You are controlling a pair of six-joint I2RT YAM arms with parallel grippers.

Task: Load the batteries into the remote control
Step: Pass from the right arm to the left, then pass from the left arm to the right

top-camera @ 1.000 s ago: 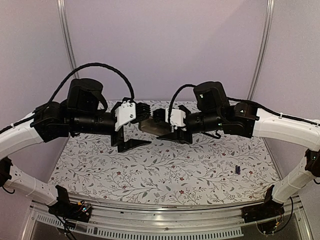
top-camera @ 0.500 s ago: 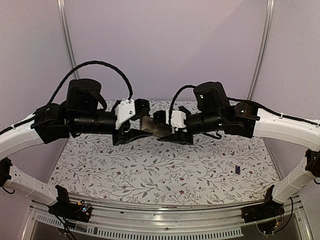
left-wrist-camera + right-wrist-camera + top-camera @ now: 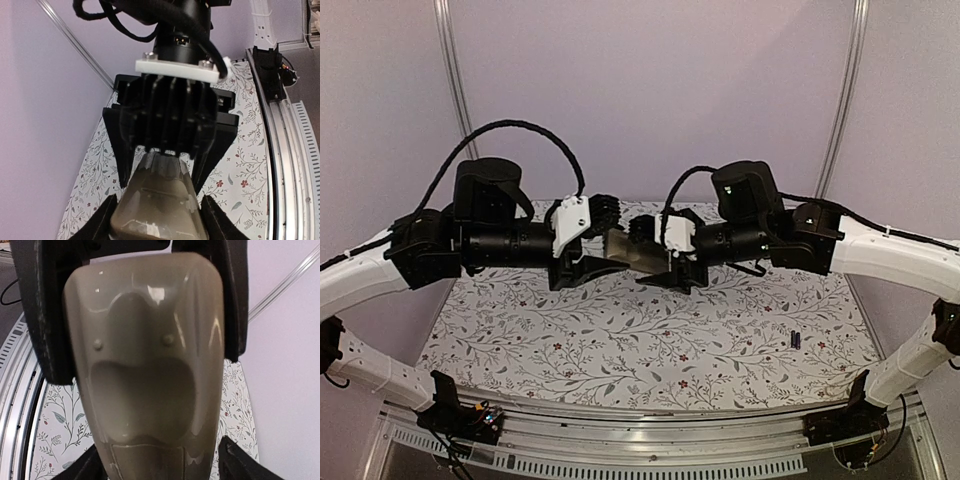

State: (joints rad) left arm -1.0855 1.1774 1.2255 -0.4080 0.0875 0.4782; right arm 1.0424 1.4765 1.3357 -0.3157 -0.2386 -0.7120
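Judging by how things lie, the loading seems barely begun: the remote control (image 3: 620, 248) hangs in the air between the two arms, above the 12 o'clock end of the table (image 3: 620, 345) in the top view, with its tan back turned toward the right wrist camera. The left gripper (image 3: 159, 222) is closed partway, its fingers snug against the casing's sides, so it has hold of the handset. The right gripper (image 3: 156, 467) straddles the other end with its jaws about three-quarters spread. A sliver of table shows beside one finger, and I cannot tell whether it grips or merely flanks. Two batteries lie on the table at about 4 o'clock, well apart from both grippers. None shows in the remote's back, so fetching and seating the cells appear left to do.
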